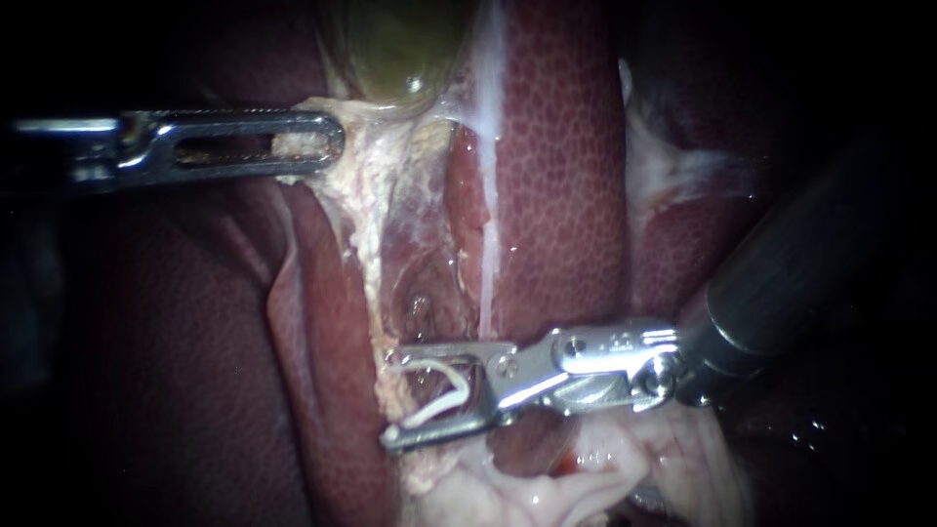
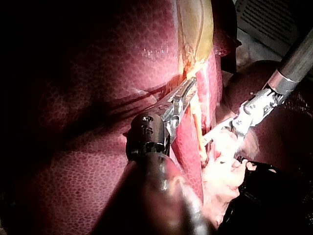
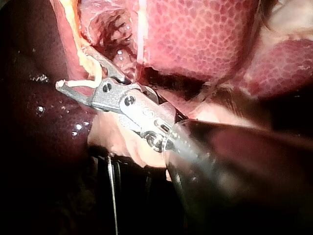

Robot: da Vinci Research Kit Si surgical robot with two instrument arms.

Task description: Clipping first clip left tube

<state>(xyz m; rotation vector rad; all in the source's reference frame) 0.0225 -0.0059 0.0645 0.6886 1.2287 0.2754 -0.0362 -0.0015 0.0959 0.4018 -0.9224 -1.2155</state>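
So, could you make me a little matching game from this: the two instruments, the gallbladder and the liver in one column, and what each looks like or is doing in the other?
Things:
1. left instrument
2. right instrument
3. gallbladder
4. liver

Descriptions:
A. dark red, finely speckled
B. its pincer carries a white clip spread in a V
C. greenish-yellow and glossy
D. its pincer is closed on pale tissue just below the gallbladder

Pairs: 1-D, 2-B, 3-C, 4-A.
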